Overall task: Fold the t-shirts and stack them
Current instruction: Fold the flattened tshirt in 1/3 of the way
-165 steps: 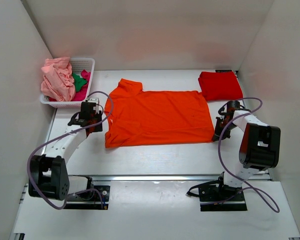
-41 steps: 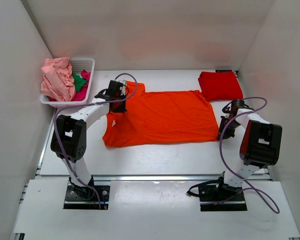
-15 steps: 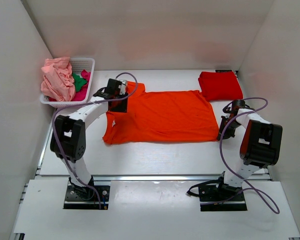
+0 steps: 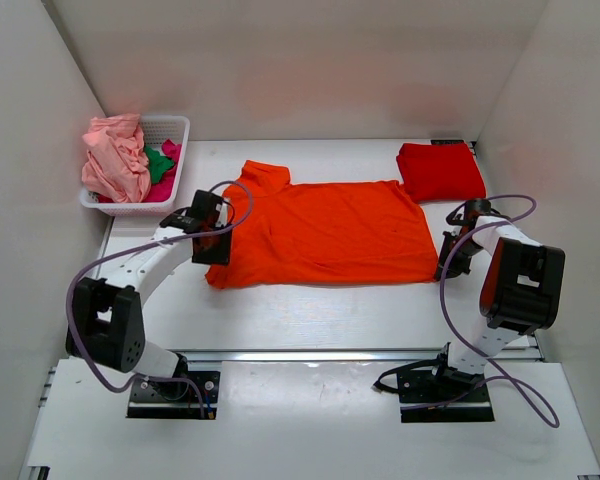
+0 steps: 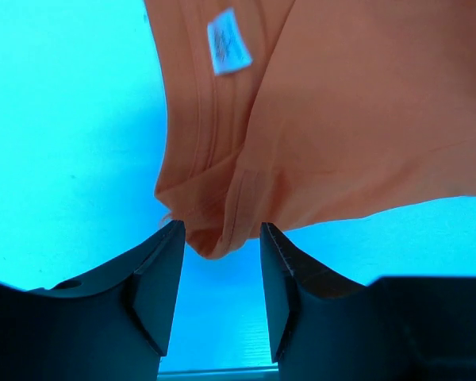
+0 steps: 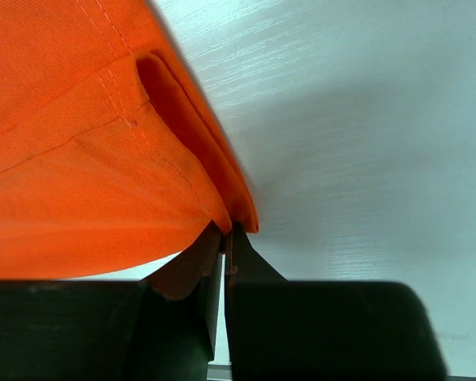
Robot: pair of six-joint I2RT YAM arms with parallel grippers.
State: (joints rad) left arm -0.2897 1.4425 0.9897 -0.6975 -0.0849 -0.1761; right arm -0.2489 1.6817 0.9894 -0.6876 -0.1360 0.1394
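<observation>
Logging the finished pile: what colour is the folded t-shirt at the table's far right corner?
The folded t-shirt is plain red; it shows best in the top external view.

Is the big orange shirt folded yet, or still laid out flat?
Only partly folded: the orange t-shirt lies across the table, its near side folded over lengthwise and a sleeve sticking out at the far left.

The right hand (image 6: 224, 236) pinches the orange t-shirt (image 6: 63, 159) at its corner.

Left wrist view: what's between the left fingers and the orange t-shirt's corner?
Nothing but a sliver of bare table. The left gripper is open, its fingers flanking a bunched corner of the orange t-shirt, apparently not touching it.
</observation>
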